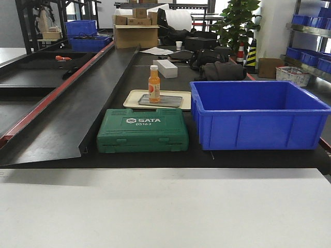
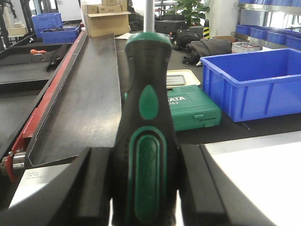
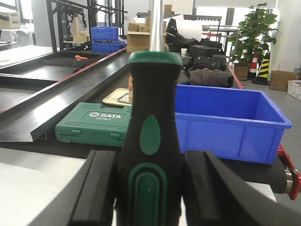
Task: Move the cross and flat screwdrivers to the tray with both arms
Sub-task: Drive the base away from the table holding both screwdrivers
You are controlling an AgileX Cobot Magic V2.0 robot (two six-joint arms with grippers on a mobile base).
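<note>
Between the two black fingers [image 2: 96, 183] of the left gripper [image 2: 146, 188] sits the handle of the first screwdriver [image 2: 146, 94], pressed from both sides. The handle is black with green bands, and its metal shaft goes straight up and leaves the picture at the top, so I cannot tell if the tip is cross or flat. The right gripper [image 3: 149, 188] holds the second screwdriver [image 3: 153, 94] in the same way, its fingers [image 3: 101, 188] closed against the handle and the shaft rising out of view. Both wrists are held level above the white table [image 1: 155, 212] and look forward over it toward the black bench [image 1: 62, 129].

On that bench, the grey tray [image 1: 165, 101] lies inside a cream tray [image 1: 132, 101], well apart from both grippers. An orange bottle [image 1: 154, 82] stands upright at the left end of the grey tray. Just in front of the cream tray lies a closed green tool case [image 1: 143, 130], and a blue bin [image 1: 258, 119] stands beside them on the right.
</note>
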